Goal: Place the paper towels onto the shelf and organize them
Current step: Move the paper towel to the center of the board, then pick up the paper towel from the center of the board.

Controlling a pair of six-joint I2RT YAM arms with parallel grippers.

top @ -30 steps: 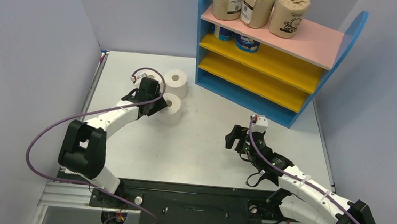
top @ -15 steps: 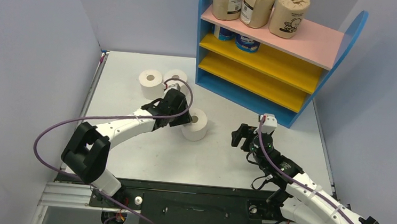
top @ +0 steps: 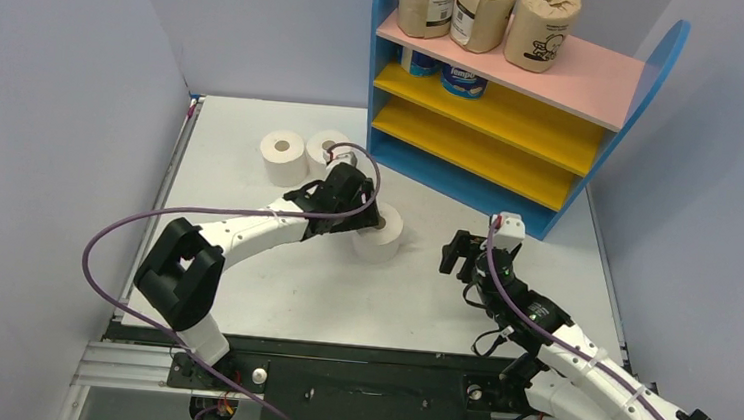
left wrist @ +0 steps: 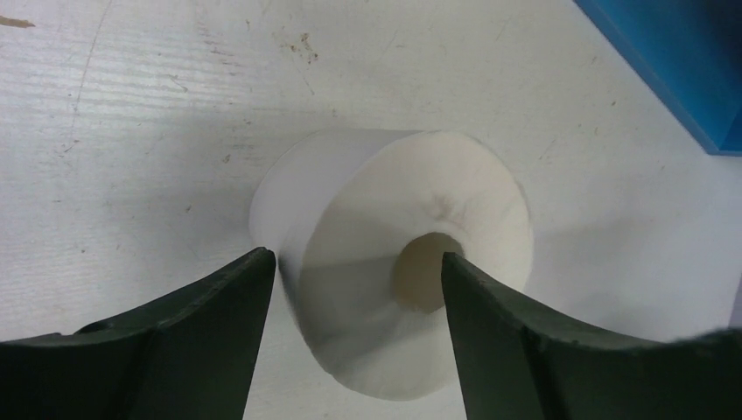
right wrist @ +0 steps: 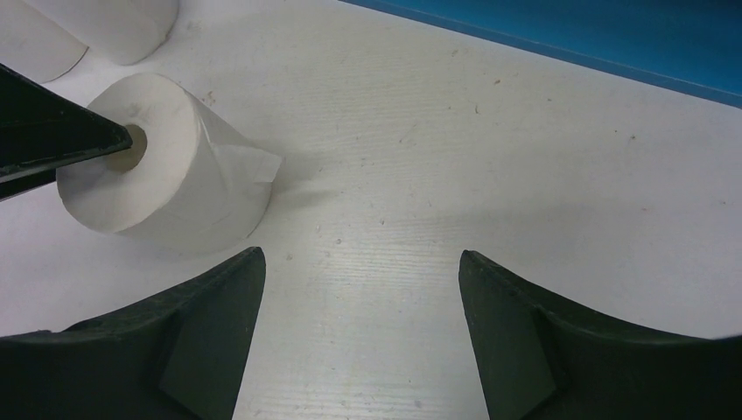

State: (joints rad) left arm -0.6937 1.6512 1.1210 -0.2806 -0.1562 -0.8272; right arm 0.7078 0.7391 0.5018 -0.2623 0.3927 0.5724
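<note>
The left gripper (top: 365, 220), letting go of a white roll (top: 384, 239), has brought it to the middle of the table (top: 341, 293), closer to the shelf (top: 599, 82) and the spread-open, empty right gripper (top: 457, 257)

My table (top: 272, 282) carries the shelf (top: 483, 151) at its far right corner; two white rolls (top: 283, 157) stand far left; a third roll (top: 382, 235) mid-table.

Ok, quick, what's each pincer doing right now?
Left pincer: opening on a plain white roll, letting go of its wall at the core.
Right pincer: open, holding nothing.
</note>
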